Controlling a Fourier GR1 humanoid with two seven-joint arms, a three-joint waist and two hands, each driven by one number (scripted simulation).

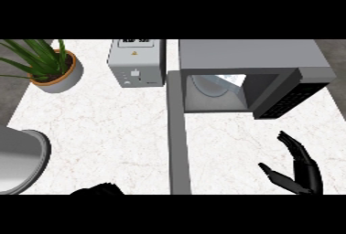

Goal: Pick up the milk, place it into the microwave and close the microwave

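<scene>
The grey box [137, 61] beside the microwave [250, 52] bears a dark label [134, 41], too blurred to read, and a yellow warning triangle [134, 54].

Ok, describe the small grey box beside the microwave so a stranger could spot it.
Find the big grey microwave at the counter's back right, door open. Beside it, to its left, stands a smaller pale grey box with a label on top and marks on its front. Its other neighbour, a potted plant, is round and leafy.
</scene>
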